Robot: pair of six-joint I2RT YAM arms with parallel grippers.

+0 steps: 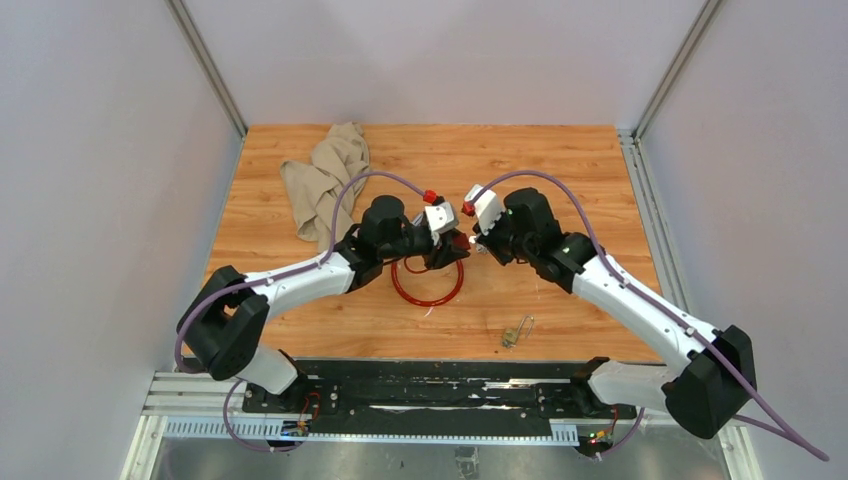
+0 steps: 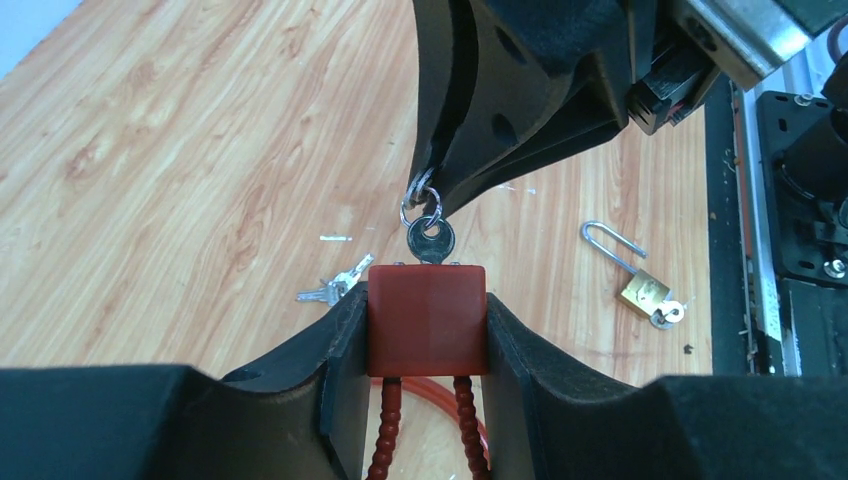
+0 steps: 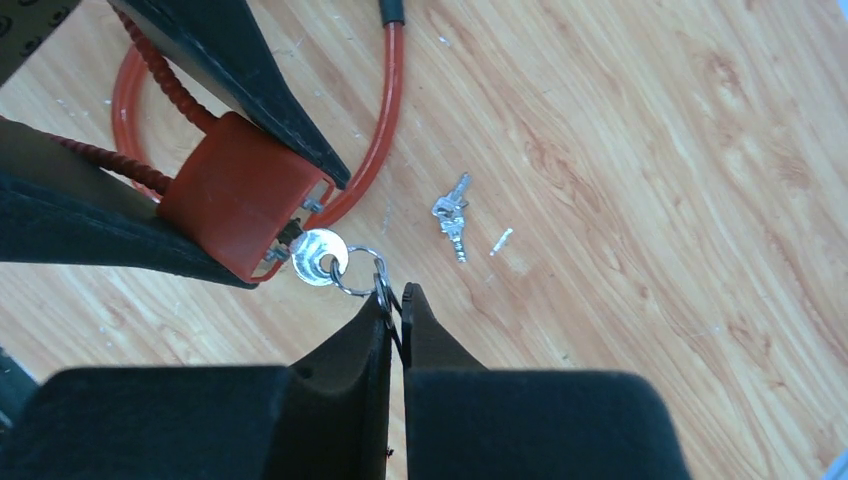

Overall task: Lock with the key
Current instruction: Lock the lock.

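Right end effector (image 3: 396, 300) pinches the ring (image 3: 362, 275) of the key (image 3: 318, 257) — seated in the red lock body (image 3: 240, 195), centre-left in its wrist view, grasped by the left end effector (image 2: 427, 300) — so twist about the key's axis, never pulling.

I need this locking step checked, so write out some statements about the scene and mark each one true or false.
1. The left claw grips the red rectangular plastic lock block. True.
2. The small silver metal key lies loose on the wooden table. False: it sits at the block's end face, off the table.
3. The right claw is shut on the key's thin metal ring. True.
4. The small brass padlock hangs on the big red cable loop. False: it lies on the table, apart from the loop.
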